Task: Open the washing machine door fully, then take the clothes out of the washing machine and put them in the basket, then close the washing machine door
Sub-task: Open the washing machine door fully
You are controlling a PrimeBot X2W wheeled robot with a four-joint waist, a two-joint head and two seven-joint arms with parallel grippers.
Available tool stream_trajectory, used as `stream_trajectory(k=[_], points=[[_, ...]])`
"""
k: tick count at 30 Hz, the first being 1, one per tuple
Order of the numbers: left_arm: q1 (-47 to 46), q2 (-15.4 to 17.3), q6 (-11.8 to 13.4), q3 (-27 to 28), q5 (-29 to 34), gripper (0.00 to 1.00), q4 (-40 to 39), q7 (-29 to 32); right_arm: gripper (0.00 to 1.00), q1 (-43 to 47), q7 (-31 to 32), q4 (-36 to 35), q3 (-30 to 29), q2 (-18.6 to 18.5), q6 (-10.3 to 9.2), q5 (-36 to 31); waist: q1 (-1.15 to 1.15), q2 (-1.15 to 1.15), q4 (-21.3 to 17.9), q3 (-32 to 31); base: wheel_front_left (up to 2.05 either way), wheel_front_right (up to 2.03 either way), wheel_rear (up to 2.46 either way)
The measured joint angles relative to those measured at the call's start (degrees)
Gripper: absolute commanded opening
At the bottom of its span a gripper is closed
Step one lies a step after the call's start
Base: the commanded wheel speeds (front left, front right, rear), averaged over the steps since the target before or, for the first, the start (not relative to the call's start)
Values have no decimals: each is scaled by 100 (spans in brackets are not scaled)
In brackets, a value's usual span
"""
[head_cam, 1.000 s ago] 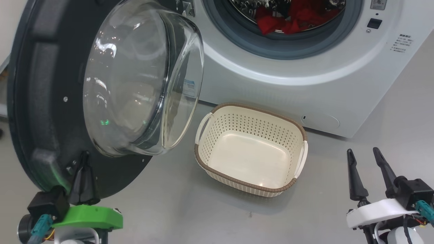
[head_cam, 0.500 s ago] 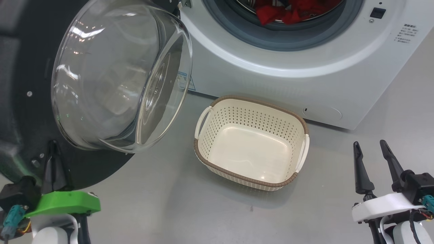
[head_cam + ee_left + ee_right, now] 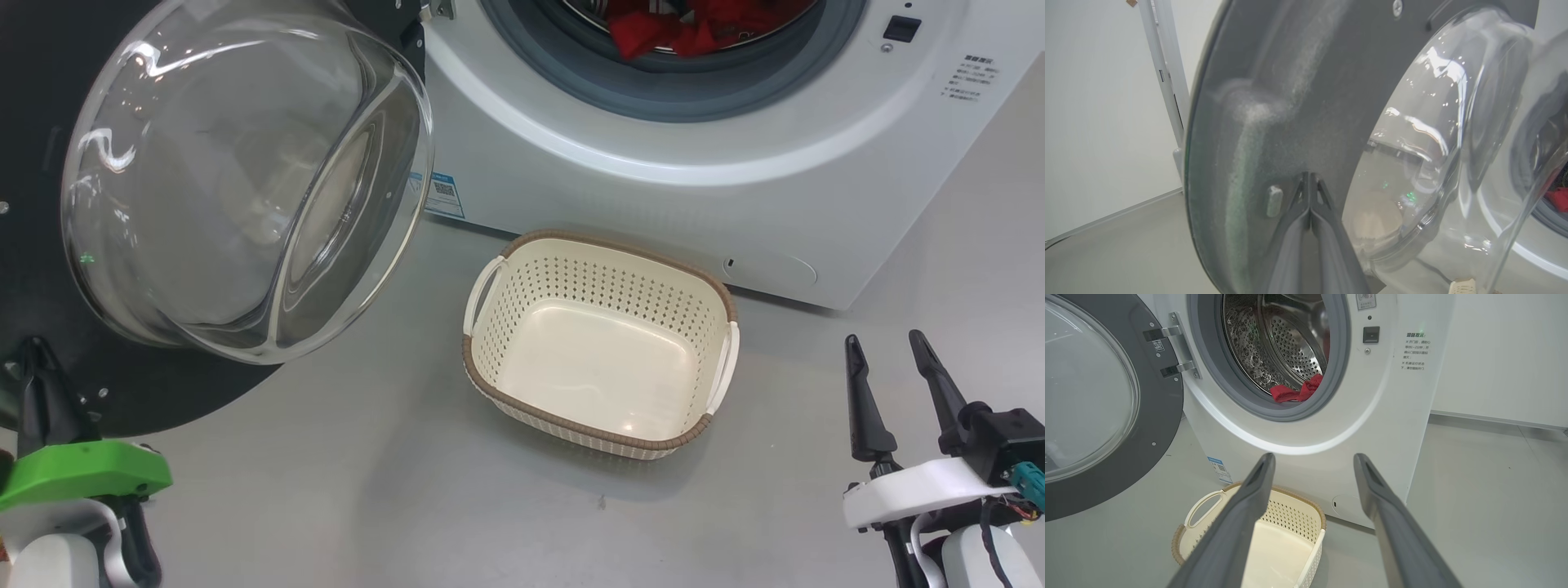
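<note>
From where I sit, the washing machine door (image 3: 204, 188) is swung wide on its hinges to the left of the washing machine (image 3: 653, 204), with its dark inner face and bulging glass window (image 3: 1412, 143) turned out into the room. My left gripper (image 3: 1309, 176) has its jaws pressed together, pinching nothing. The tips are up at the low part of the door's inner face, just beside a small grey stud (image 3: 1274, 201), and I cannot tell for certain whether they touch it. In the head view that same gripper sits at the lower left under the door's bottom rim. My right gripper (image 3: 882, 341) hangs low on the right, well apart from everything, with its jaws spread and empty. Through its wrist camera the two fingers (image 3: 1237, 522) frame the machine's front. The clothes (image 3: 1294, 392), bright red, lie inside the steel drum (image 3: 1290, 339), bunched at the bottom against the grey rubber seal (image 3: 1339, 375). The basket (image 3: 600, 282) stands empty on the floor (image 3: 367, 490), just in front of the machine's lower front panel and below the drum opening.
</note>
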Motion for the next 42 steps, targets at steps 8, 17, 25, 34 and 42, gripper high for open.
stream_trajectory(k=[8, 17, 25, 34, 42], points=[[-94, 18, 1, 30, 2, 0, 219, -9, 100, -1, 0, 15, 1, 0, 0, 0, 0, 0, -51, -34, 0, 0, 0], [-70, 9, 5, -34, 44, 0, 270, -51, 100, -2, 0, 52, 125, 22, 0, 1, 0, 0, -116, -91, 0, 0, 0], [257, -49, 2, -219, 158, 0, -54, -53, 100, -27, 0, 46, 178, 29, 0, 2, 0, 0, -192, -132, 0, 0, 0], [685, -55, -105, -483, 444, 0, -709, -67, 100, -46, 0, 52, 229, 45, 0, 46, 0, 0, -393, -215, 0, 0, 0], [1042, -64, -213, -851, 444, 0, -995, -68, 100, -43, 0, 45, 279, 67, 0, 47, 0, 0, -613, -287, 0, 0, 0]])
